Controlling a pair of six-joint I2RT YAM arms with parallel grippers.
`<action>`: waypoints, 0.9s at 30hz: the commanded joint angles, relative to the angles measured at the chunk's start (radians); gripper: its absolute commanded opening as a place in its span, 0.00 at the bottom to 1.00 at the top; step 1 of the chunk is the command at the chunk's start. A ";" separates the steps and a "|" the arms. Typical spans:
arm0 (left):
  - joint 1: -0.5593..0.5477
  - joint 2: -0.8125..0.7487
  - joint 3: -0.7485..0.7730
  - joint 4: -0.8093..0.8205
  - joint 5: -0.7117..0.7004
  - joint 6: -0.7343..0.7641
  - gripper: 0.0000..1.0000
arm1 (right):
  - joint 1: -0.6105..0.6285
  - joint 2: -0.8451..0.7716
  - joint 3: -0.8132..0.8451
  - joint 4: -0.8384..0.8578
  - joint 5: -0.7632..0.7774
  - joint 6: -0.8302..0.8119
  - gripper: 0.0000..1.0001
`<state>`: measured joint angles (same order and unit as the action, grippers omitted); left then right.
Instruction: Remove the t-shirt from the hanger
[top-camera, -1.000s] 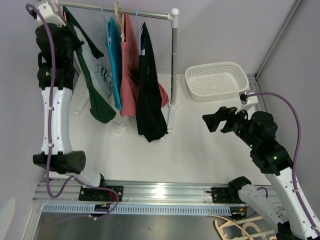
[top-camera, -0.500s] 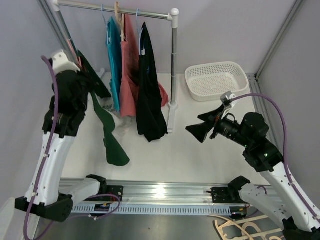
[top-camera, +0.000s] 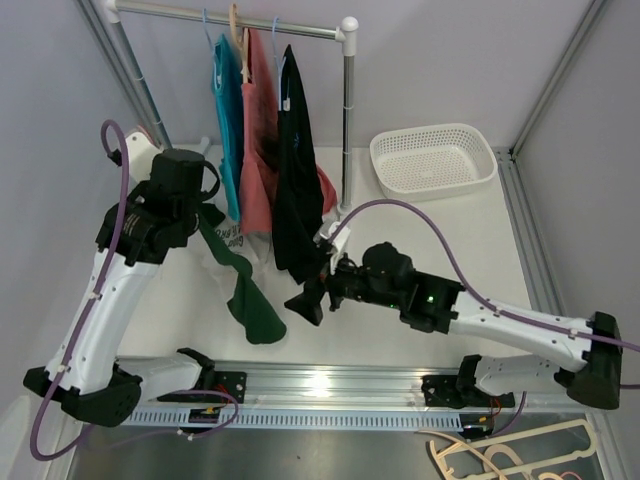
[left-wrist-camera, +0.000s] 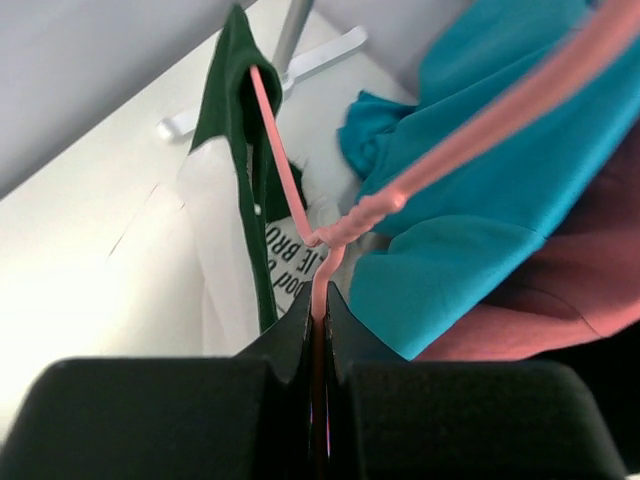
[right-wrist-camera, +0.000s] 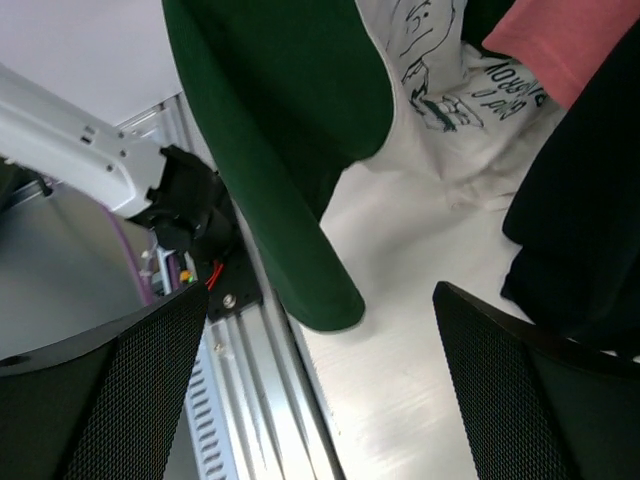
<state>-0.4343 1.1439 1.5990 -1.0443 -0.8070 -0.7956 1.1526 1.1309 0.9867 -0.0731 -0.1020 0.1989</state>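
Left of the rail (top-camera: 200, 14), left pincer (left-wrist-camera: 318, 305) clamps the pink hanger (left-wrist-camera: 285, 180) carrying the green t-shirt (top-camera: 250, 300); right pincer (right-wrist-camera: 320, 390) gapes wide near its hem. A hard tug could wrench the hanger free.

Teal top (top-camera: 229, 105), salmon top (top-camera: 259, 130) and black top (top-camera: 298, 190) hang on the rack (top-camera: 347, 110), basket (top-camera: 433, 160) nearby

White-shelled arms (top-camera: 97, 300) carry black joints (top-camera: 160, 215) and purple cables (top-camera: 392, 203); the right gripper (right-wrist-camera: 320, 300) has black mesh pads (right-wrist-camera: 100, 400).
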 joint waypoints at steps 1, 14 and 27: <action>-0.014 0.030 0.102 -0.230 -0.075 -0.177 0.01 | 0.041 0.062 0.052 0.194 0.100 -0.038 0.99; -0.018 -0.036 -0.002 -0.152 -0.066 -0.177 0.01 | 0.062 0.306 0.176 0.342 0.032 -0.059 0.93; -0.018 0.028 0.096 -0.151 -0.083 -0.165 0.01 | 0.114 0.357 0.158 0.375 0.016 -0.041 0.88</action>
<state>-0.4431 1.1603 1.6222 -1.2400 -0.8555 -0.9672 1.2526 1.4868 1.1549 0.2237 -0.0887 0.1562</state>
